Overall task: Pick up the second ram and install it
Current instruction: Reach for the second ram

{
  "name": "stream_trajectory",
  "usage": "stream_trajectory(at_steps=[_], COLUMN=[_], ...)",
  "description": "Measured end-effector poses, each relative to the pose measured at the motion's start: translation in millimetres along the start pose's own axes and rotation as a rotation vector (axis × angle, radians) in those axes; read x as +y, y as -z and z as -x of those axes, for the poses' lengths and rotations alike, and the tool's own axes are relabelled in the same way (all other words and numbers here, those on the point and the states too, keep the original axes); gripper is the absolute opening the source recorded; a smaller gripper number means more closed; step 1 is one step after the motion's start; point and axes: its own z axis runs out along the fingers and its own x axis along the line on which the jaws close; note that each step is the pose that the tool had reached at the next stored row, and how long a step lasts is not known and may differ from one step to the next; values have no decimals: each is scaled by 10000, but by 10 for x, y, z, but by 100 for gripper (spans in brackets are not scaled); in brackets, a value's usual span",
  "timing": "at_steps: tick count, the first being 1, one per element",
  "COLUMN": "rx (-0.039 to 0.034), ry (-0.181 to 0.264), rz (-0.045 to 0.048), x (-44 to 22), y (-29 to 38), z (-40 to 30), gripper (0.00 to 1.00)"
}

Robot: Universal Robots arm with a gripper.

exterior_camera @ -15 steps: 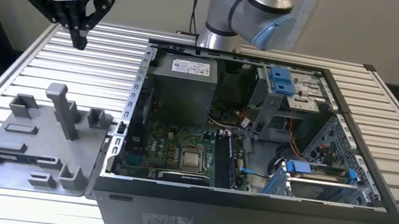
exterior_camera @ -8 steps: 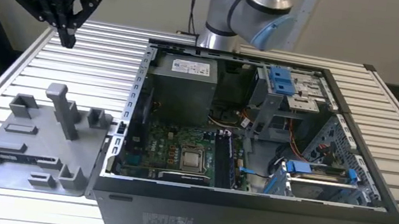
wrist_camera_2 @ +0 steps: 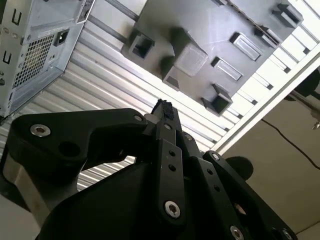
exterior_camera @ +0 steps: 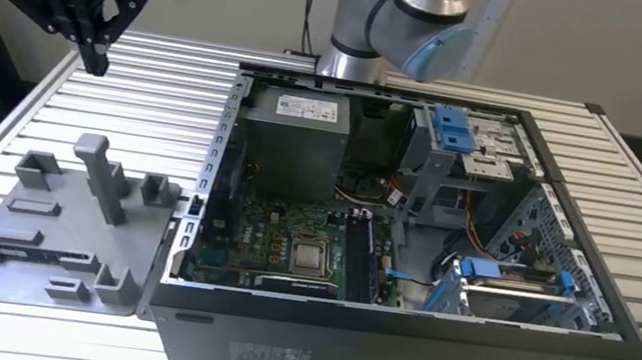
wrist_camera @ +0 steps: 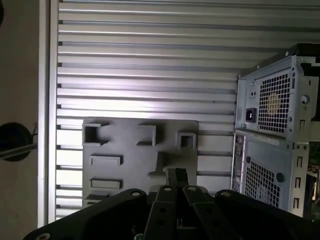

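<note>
gripper (exterior_camera: 97, 65) fingers pinched shut, nothing between them. Hangs high over slatted table (exterior_camera: 157, 103), exterior view's left. Grey holder tray (exterior_camera: 53, 233) below, well apart. Tall post (exterior_camera: 104, 179) sticks up from tray. Open PC case (exterior_camera: 397, 358) just beside tray. second ram: can't tell where.

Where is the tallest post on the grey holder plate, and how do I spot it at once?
Find the open computer case on the slatted table; the flat grey holder plate lies beside it on the exterior view's left. Near the plate's middle stands the tallest post, a narrow grey slab that alone rises well above the low blocks around it.
</note>
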Motion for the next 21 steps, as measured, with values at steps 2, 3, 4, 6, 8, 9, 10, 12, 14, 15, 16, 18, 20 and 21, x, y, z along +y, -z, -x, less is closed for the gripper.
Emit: stream_trajectory(at_steps=[2, 3, 4, 6, 8, 9, 10, 12, 14, 15, 16, 18, 20, 21], rx=[2, 2, 2, 3, 3, 4, 4, 4, 5, 5, 6, 8, 8, 9], ry=[32, 42, 48, 55, 61, 66, 72, 87, 100, 108, 117, 145, 168, 176], rz=[-1, 0, 0, 0, 0, 0, 0, 0, 0, 0, 0, -1, 0, 0], x=[2, 3, 3, 5, 7, 8, 9, 11, 13, 14, 15, 16, 18, 19], y=[-1, -1, -2, -2, -2, -3, -4, -5, -6, -7, -8, -8, -9, -10], z=[-63, -98, -131, -194, -265, -304, -344, -423, -498, -531, -560, -616, -669, -696], gripper=[11, 11, 11, 11, 11, 11, 11, 11, 11, 11, 11, 11, 11, 11])
